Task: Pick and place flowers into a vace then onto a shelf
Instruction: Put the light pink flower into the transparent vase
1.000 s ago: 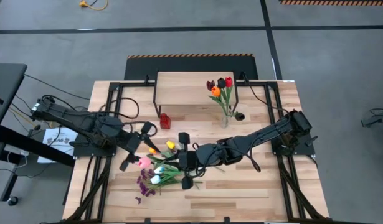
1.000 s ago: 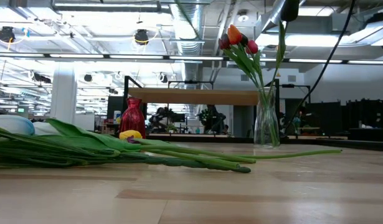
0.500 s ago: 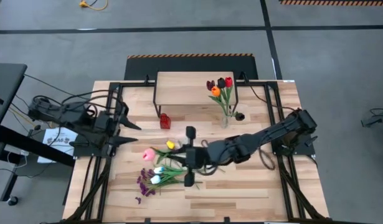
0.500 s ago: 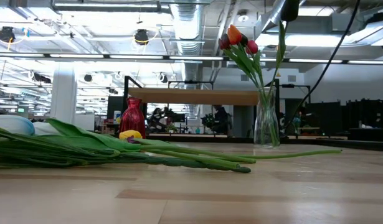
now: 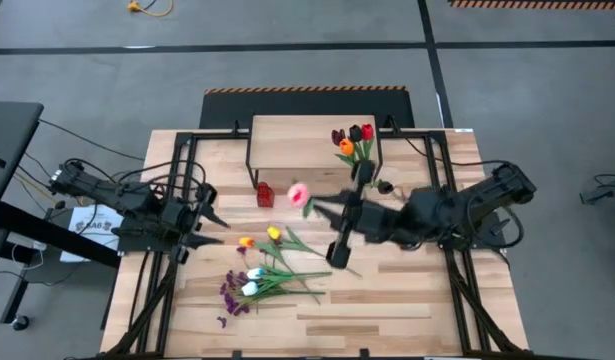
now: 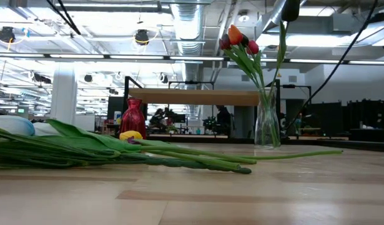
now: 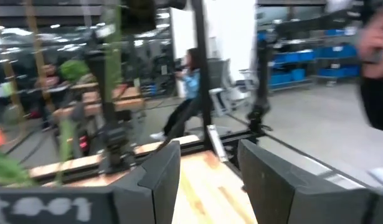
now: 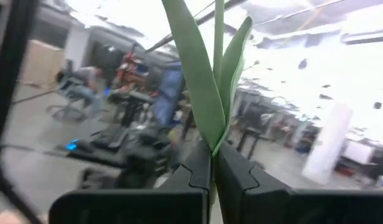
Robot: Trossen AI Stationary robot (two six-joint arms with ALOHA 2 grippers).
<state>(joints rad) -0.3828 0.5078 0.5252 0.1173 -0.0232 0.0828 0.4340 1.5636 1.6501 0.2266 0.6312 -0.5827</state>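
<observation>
Right wrist view shows the right pincer [image 8: 213,168] pinching a pink tulip [image 5: 298,193] stem, probably mid-air near the vase [image 5: 362,192]; tilt it upright, stem-end first into the neck

Overhead and table-level views share the vase [image 5: 361,192]; wrist views look blurrily roomward.

Light wood-plank desk [image 5: 407,300] with black frame rails. Shelf [image 5: 312,135]: pale wood top, black legs. Small red vase [image 5: 264,193]. Flowers [image 5: 259,275]: green stems; pink, yellow, white, orange and purple heads. Clear vase [image 6: 267,125]: orange, red and maroon tulips.
</observation>
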